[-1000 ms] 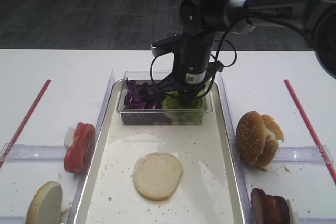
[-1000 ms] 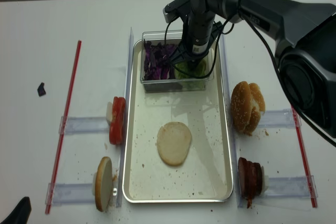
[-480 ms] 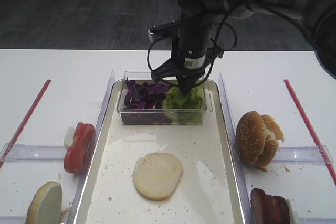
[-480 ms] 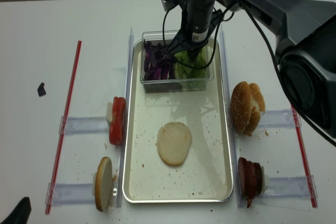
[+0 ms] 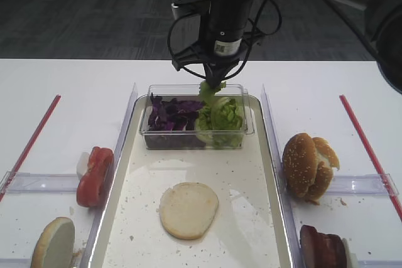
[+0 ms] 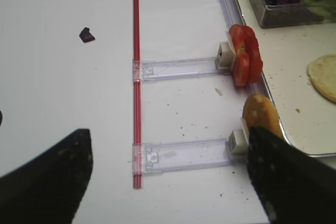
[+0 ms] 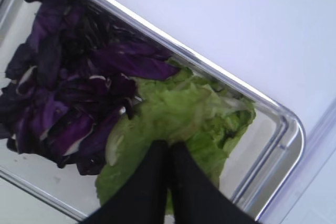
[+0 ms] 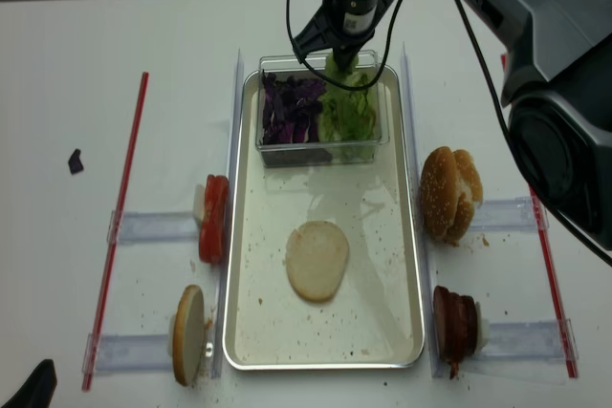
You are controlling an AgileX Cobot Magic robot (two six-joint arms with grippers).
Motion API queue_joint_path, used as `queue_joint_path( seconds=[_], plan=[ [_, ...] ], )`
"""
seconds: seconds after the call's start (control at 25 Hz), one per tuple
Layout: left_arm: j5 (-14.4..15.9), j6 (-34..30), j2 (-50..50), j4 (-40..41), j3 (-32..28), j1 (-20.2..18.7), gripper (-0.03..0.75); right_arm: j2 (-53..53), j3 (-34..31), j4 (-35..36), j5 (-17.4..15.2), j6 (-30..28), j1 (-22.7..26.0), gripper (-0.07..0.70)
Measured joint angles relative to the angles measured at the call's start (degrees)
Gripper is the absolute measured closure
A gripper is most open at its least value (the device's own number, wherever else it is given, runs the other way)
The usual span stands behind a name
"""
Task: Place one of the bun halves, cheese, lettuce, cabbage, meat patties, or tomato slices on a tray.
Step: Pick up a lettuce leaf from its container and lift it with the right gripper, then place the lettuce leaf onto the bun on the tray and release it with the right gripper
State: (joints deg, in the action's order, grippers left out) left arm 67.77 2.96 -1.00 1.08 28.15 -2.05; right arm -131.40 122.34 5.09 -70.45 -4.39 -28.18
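My right gripper (image 5: 213, 83) is shut on a crinkled light-green lettuce leaf (image 7: 181, 109), which hangs from its tips just above the clear box (image 5: 188, 140). More lettuce (image 8: 346, 114) and purple cabbage (image 5: 168, 113) lie in that box, at the far end of the cream tray (image 5: 242, 174). A pale bun half (image 5: 188, 210) lies flat in the middle of the tray. In the left wrist view my left gripper (image 6: 168, 182) stands open over bare table, left of the tray, with nothing between its fingers.
Tomato slices (image 5: 94, 176) and a bun half (image 5: 55, 243) stand in clear holders left of the tray. Sesame buns (image 5: 308, 166) and meat patties (image 5: 323, 246) stand on the right. Red strips (image 5: 30, 142) run along both outer sides.
My right gripper has risen out of the clear box, lifting a lettuce leaf with it. The left arm has not moved.
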Motion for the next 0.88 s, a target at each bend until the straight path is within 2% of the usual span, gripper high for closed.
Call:
queue_joint_path(
  seconds=[0.24,0.88],
  plan=[
    [0.0,0.0,0.0,0.0,0.0,0.0,0.161,0.0,0.36,3.29,-0.31,1.51,0.0,0.582],
    [0.0,0.0,0.0,0.0,0.0,0.0,0.161,2.8,0.36,4.44,-0.53,3.52,0.0,0.582]
  ],
)
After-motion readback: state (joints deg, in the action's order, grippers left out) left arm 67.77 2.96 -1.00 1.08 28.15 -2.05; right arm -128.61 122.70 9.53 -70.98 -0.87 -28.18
